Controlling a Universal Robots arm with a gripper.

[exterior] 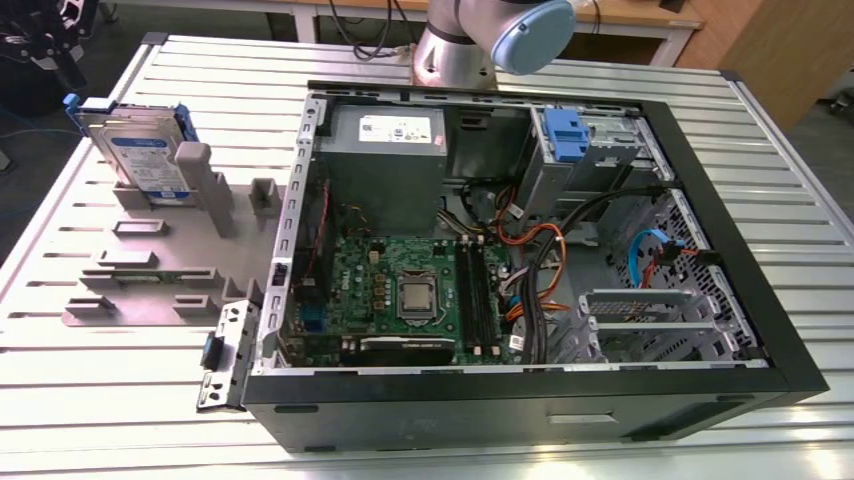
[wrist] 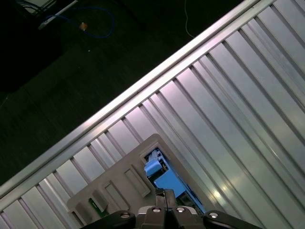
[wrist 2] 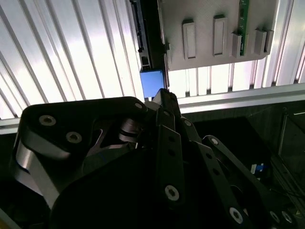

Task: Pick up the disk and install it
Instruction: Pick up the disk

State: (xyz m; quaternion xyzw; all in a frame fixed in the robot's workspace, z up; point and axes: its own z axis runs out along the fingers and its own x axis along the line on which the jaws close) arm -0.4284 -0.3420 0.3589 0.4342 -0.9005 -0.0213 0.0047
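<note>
The disk (exterior: pixel 138 152) stands on edge in a slot of the grey holder plate (exterior: pixel 160 270), at the exterior view's left. It is silver with a white-and-blue label and a blue frame. In the first wrist view its blue frame (wrist: pixel 162 177) lies just beyond my gripper (wrist: pixel 164 194). The fingers are shut together with nothing between them. In the second wrist view the fingertips (wrist 2: pixel 164 94) point at the disk's blue corner (wrist 2: pixel 152 82), a short gap away. In the exterior view my gripper (exterior: pixel 51 60) is dark and hangs above and to the left of the disk.
An open computer case (exterior: pixel 694 200) lies on the ribbed metal table (exterior: pixel 107 400), with its motherboard (exterior: pixel 400 290) and cables exposed. A grey power supply (exterior: pixel 387 140) sits at its back, and a drive bay with a blue latch (exterior: pixel 567 135) is beside it. The table edge and dark floor are near the gripper.
</note>
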